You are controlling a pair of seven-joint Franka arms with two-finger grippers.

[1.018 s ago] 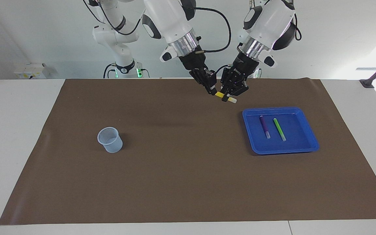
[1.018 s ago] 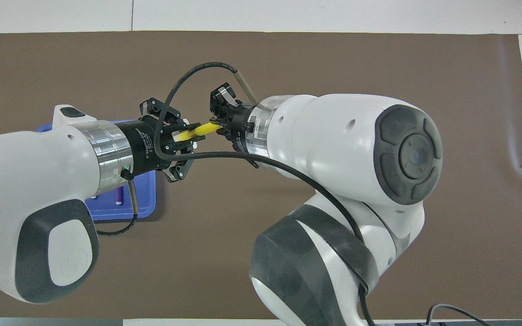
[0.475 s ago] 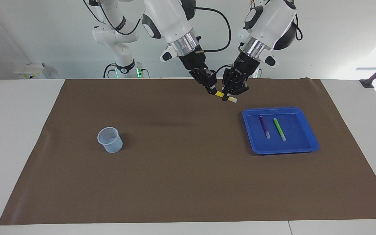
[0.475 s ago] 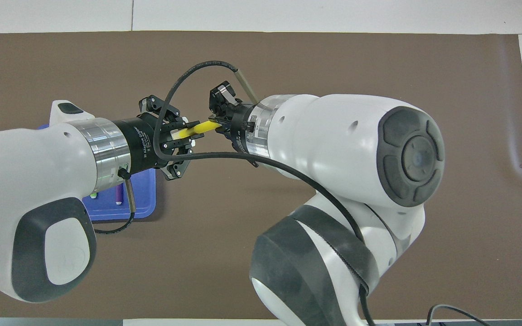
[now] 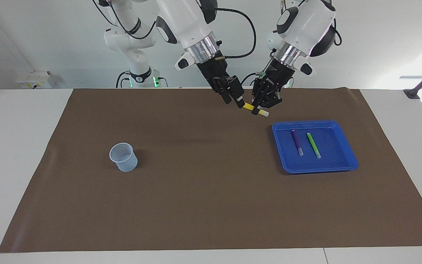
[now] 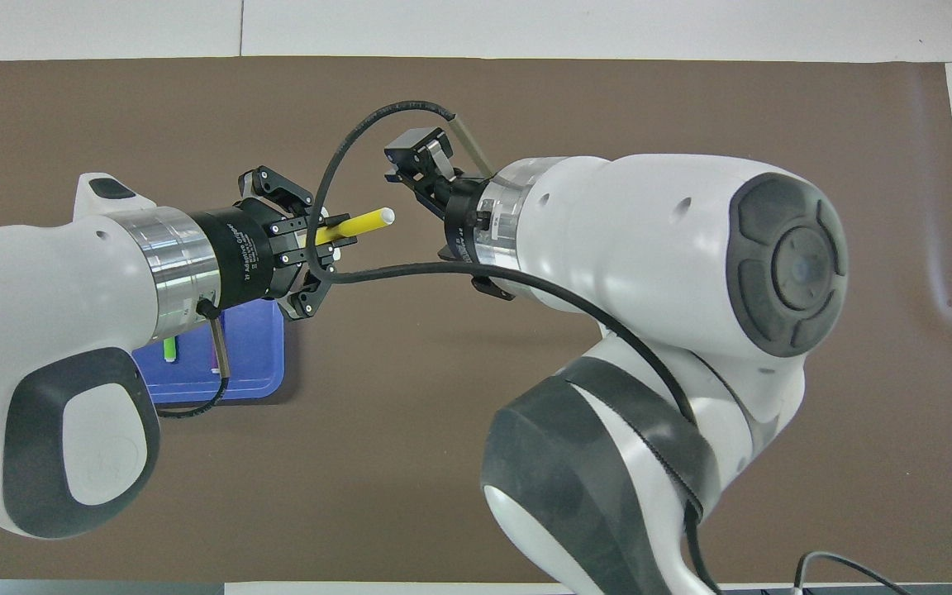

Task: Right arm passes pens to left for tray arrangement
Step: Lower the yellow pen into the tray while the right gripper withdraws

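Pens first: the yellow pen [image 5: 254, 109] is up in the air, pinched in the left gripper [image 5: 260, 109] over the brown mat [image 5: 203, 190], just off the tray's [image 5: 347, 146] corner that lies farthest from the robots and nearest the table's middle. From overhead the pen [image 6: 356, 225] pokes out of that gripper [image 6: 329, 245] toward the right gripper [image 6: 410, 164], its pale end free and touching nothing. The right gripper [image 5: 234, 99] hangs just beside that end, over the mat, with its fingers [image 5: 240, 102] spread and a clear gap to the pen, so it holds nothing. The right arm [image 5: 187, 22] slopes down to it with its black cable looping to the wrist, and from overhead the arm's [image 6: 674, 248] bulk hides much of the mat under it. Below and past the left gripper, on the side away from the right one, the tray sits on the mat at the left arm's end of the table. The purple pen [image 5: 297, 142] and the green pen [image 5: 313, 145] lie in it side by side, apart from each other and roughly parallel, pale ends pointing away from the robots. A cup [image 5: 123, 157] stands upright on the mat, well apart from both grippers, toward the right arm's end.
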